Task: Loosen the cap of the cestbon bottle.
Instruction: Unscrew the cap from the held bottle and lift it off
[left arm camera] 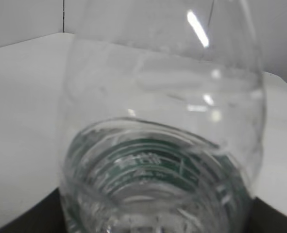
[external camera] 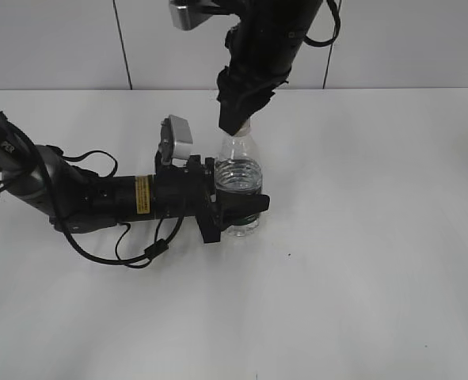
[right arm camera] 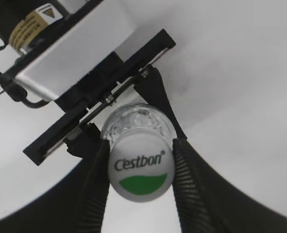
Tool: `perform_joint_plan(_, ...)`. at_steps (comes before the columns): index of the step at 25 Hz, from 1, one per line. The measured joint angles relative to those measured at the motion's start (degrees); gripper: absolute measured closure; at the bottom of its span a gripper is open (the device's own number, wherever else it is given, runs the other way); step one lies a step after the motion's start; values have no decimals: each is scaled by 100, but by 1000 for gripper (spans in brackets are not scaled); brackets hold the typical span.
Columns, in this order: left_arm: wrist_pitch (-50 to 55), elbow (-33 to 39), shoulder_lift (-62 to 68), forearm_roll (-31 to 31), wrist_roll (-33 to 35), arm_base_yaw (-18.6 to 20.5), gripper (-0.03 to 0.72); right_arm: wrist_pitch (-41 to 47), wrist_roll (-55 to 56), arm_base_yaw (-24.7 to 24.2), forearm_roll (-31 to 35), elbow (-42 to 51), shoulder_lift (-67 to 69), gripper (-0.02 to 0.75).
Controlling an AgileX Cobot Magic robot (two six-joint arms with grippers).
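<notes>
Where the white Cestbon cap (right arm camera: 140, 171) sits, I see it pinched between the right gripper's (right arm camera: 140, 172) two ribbed fingers (right arm camera: 184, 179), one touching each side. Beneath those fingers the cestbon bottle (external camera: 238, 178) stands upright on the white table (external camera: 376, 237), its lower body clamped between the left gripper's (external camera: 241, 210) closed fingers.

White cap (right arm camera: 139, 171) with a green patch and dark lettering; clear bottle (external camera: 238, 170), green label with white lettering seen through it; black grippers (external camera: 237, 207); white table (external camera: 376, 237); yellow sticker (external camera: 142, 195) on left arm.
</notes>
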Motion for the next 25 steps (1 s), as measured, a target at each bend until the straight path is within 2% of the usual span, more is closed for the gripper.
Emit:
perform_joint_plan(15, 13, 0, 0, 24, 26, 0, 286, 18, -3682, 0, -111, 0, -59, 437)
perform_joint_plan(25, 13, -9, 0, 24, -18, 0, 286, 18, -5160, 0, -240, 0, -233, 442)
